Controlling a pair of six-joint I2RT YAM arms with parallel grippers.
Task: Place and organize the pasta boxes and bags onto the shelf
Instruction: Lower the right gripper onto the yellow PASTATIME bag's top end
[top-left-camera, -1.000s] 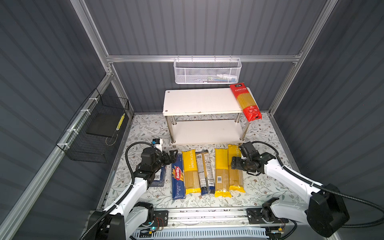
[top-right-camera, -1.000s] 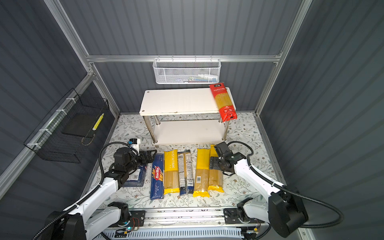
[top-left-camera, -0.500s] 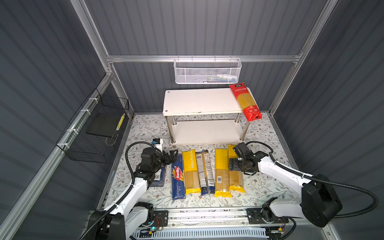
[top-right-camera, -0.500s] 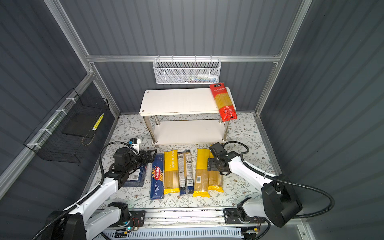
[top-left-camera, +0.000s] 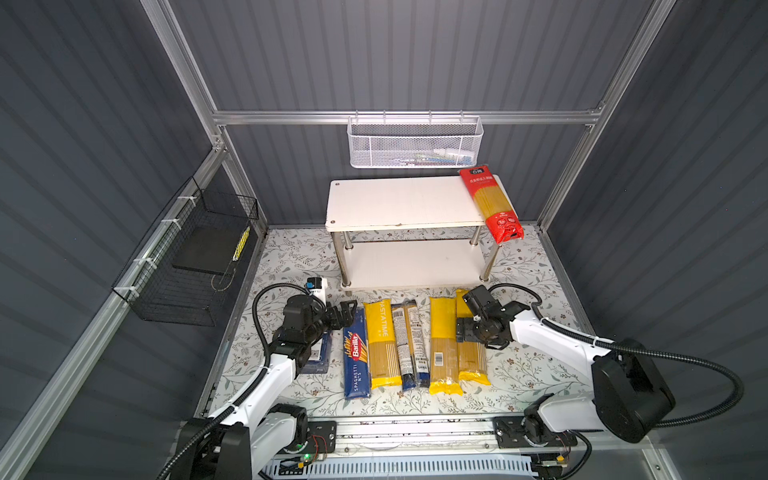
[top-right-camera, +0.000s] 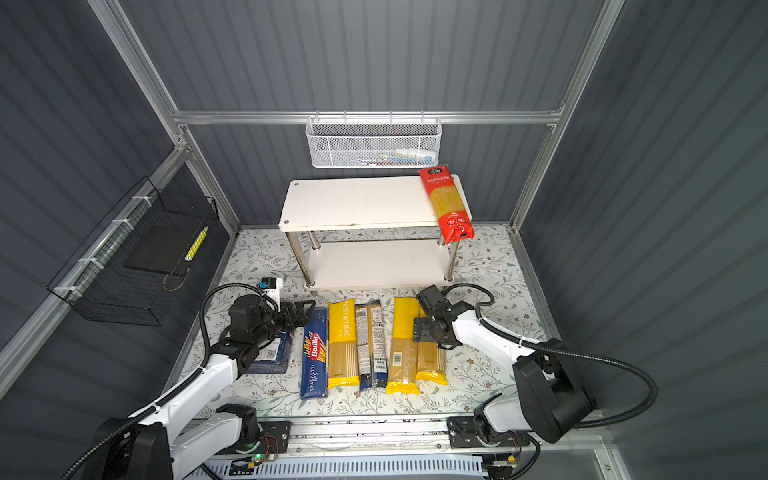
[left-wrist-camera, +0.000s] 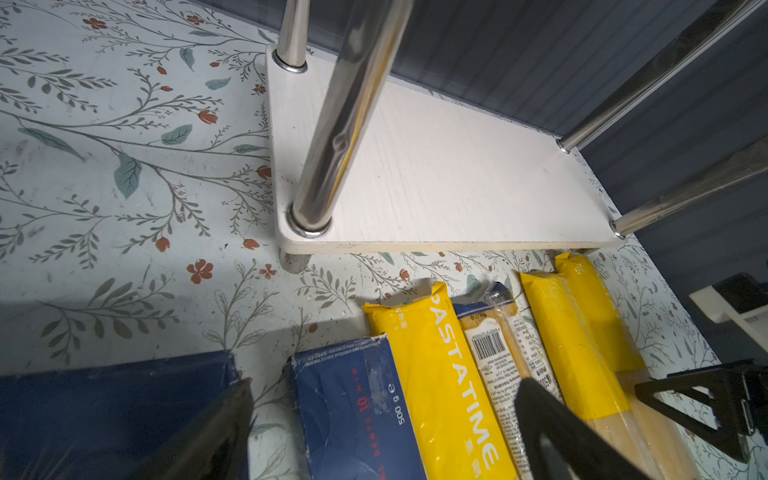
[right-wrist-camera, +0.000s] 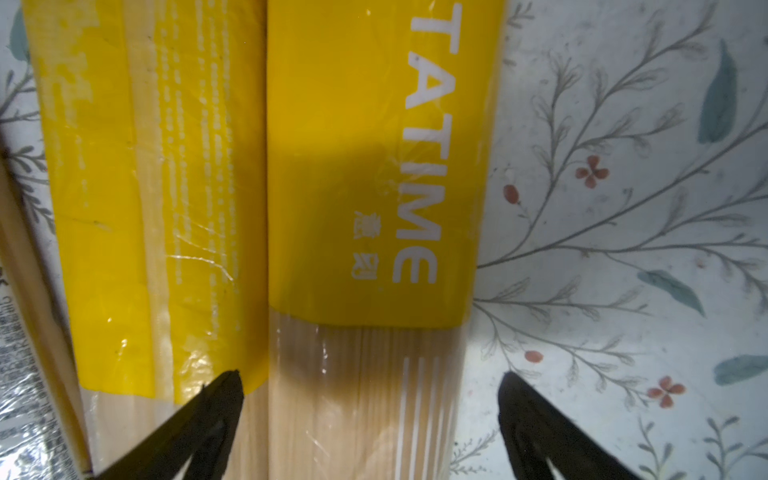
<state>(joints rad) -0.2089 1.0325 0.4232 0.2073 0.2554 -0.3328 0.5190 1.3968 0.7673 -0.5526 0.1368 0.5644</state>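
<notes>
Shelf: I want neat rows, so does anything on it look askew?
Yes. The red spaghetti bag lies slanted on the right end of the shelf, on its top board, and its near end overhangs the front edge.

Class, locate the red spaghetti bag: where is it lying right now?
In both top views the red bag lies on the shelf, at the right end of its top board, overhanging the front edge, below the white mesh basket.
</notes>
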